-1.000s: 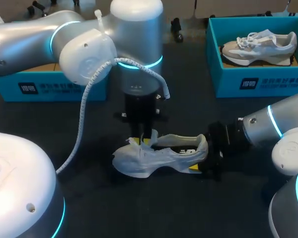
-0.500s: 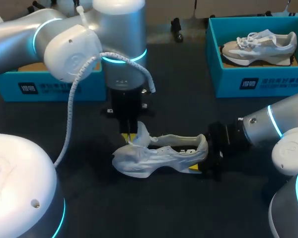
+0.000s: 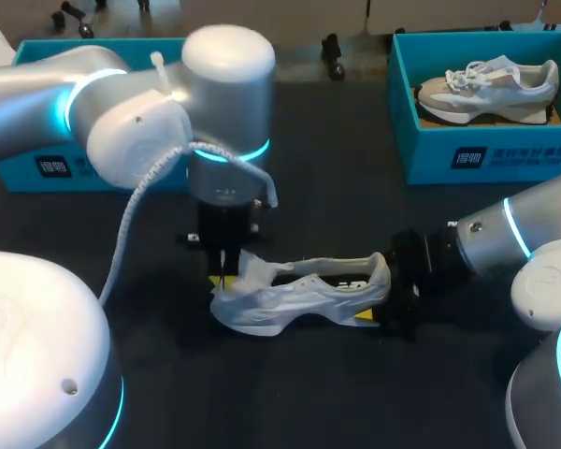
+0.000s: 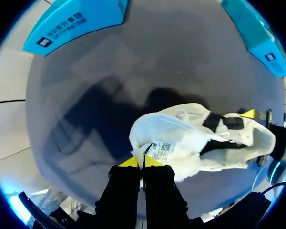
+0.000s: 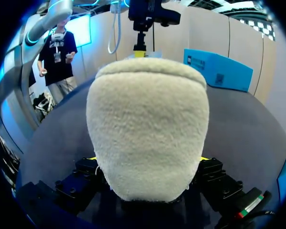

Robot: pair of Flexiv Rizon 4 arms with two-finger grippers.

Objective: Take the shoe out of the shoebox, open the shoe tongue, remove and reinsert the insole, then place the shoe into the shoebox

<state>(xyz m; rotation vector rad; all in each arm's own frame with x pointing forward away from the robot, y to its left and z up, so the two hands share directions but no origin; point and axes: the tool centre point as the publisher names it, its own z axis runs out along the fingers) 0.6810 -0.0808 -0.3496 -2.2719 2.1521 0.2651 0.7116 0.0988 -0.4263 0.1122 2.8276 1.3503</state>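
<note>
The shoe (image 3: 299,297) is out. Our left gripper (image 4: 143,161) pinches its tongue (image 4: 164,149), our right gripper (image 5: 147,160) its heel (image 5: 148,124). Insole comes next.

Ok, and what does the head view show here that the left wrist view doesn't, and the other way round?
Only the head view: a second shoe lying inside the blue shoebox. Only the left wrist view: the printed label on the tongue. Both: the white shoe on the dark table, with the left gripper shut on its tongue and the right gripper holding its heel.
</note>
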